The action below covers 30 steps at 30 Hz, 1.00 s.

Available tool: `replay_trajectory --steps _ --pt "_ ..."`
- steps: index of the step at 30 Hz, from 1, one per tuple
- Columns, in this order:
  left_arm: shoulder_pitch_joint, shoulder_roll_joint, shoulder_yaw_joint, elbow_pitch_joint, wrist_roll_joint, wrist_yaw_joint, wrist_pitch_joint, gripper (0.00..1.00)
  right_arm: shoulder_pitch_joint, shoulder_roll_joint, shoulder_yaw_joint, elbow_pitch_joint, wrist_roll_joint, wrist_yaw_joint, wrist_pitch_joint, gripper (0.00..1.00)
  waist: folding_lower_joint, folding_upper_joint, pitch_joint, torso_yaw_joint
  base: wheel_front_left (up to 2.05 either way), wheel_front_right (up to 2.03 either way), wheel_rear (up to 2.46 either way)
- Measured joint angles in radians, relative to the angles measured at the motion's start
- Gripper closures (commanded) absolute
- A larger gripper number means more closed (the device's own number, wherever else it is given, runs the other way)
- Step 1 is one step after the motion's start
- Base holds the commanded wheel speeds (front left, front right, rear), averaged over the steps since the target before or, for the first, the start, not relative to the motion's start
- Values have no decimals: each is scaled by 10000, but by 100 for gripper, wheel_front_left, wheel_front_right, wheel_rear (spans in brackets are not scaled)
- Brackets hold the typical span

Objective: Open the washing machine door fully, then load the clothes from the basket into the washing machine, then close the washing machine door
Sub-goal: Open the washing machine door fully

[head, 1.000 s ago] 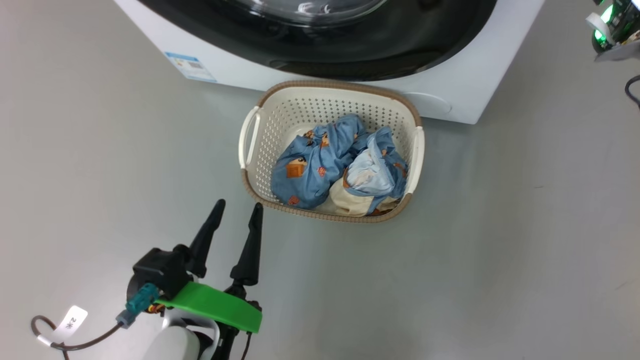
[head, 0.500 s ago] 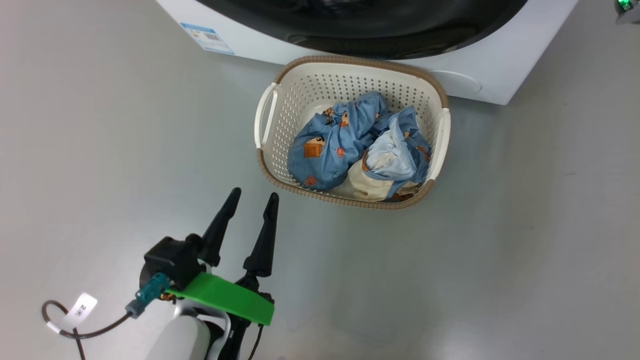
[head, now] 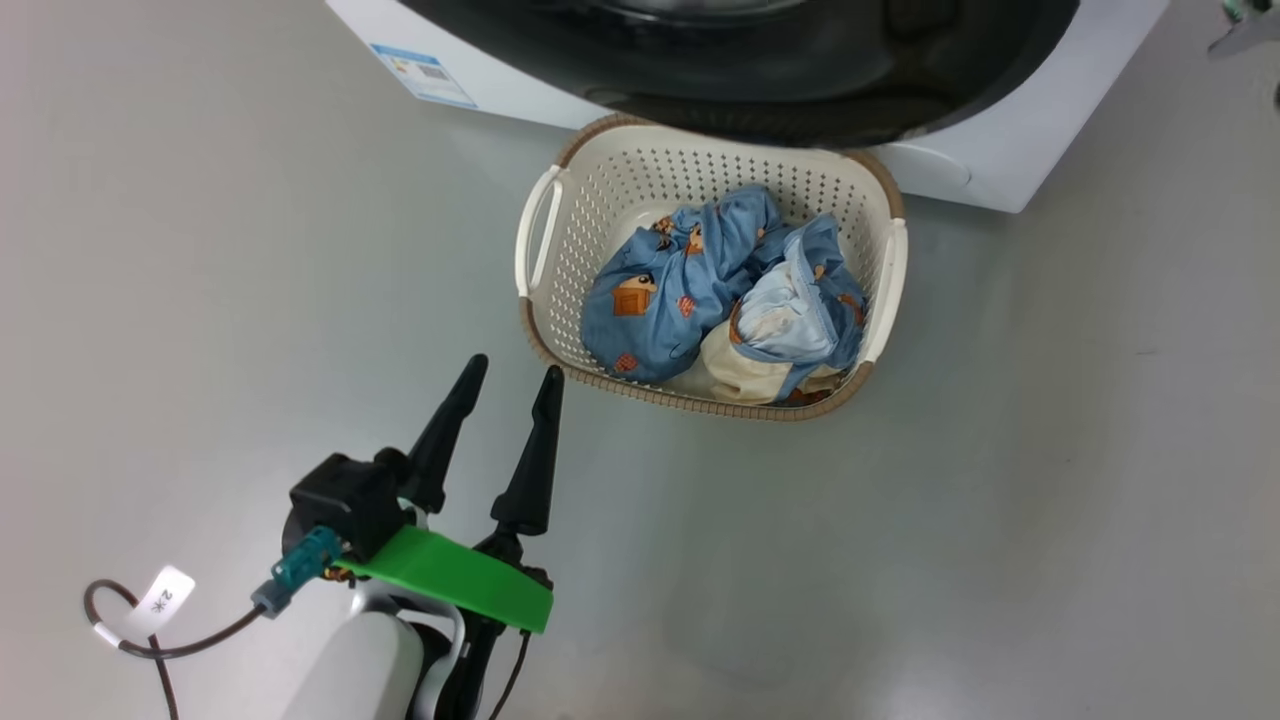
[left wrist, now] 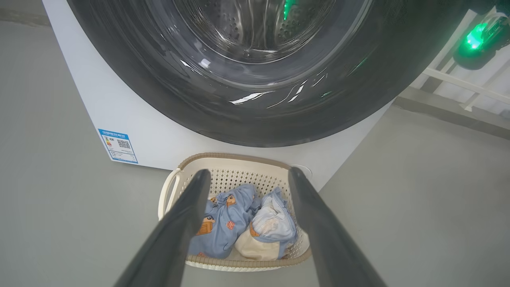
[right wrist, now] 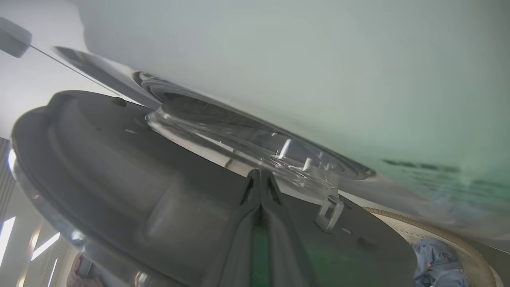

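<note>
Left gripper (head: pixel 515 366), fingers apart and empty, hangs just before one basket (head: pixel 560 345) holding the clothes (head: pixel 660 300): two blue bundles, one cream piece. Beyond stands one washer (head: pixel 1010 150); the right gripper (right wrist: pixel 259 174), fingers together, lies along the inner face of its door (right wrist: pixel 119 179).

Even light; glare on the washing machine door (left wrist: pixel 255 119).

One washing machine (head: pixel 1000 150), one basket (head: pixel 640 185), two blue garments (head: pixel 660 300) and one cream cloth (head: pixel 740 375).
</note>
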<state>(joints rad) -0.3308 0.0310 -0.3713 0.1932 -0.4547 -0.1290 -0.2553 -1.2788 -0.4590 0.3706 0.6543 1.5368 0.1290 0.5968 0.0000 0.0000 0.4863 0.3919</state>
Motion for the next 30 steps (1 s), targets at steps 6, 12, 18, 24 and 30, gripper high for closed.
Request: replay_trajectory --steps 6,12,18,24,30 --pt "2 -4 52 40 65 -2 0 0 655 61 119 -453 59 0 86 100 0 0 -291 -130 0 0 0" --pt "27 -2 171 128 217 -2 0 0 1286 140 263 -813 125 0 90 100 0 0 -610 -235 0 0 0" --pt "107 0 345 217 493 -2 0 0 2173 343 487 -1308 180 0 102 100 0 0 -1053 -344 0 0 0" --pt "463 4 464 299 589 -2 0 0 3004 731 790 -1793 267 0 192 100 0 0 -1500 -412 0 0 0" --pt "667 6 541 305 640 -2 0 0 3571 907 966 -2247 385 0 278 100 0 0 -1887 -397 0 0 0"
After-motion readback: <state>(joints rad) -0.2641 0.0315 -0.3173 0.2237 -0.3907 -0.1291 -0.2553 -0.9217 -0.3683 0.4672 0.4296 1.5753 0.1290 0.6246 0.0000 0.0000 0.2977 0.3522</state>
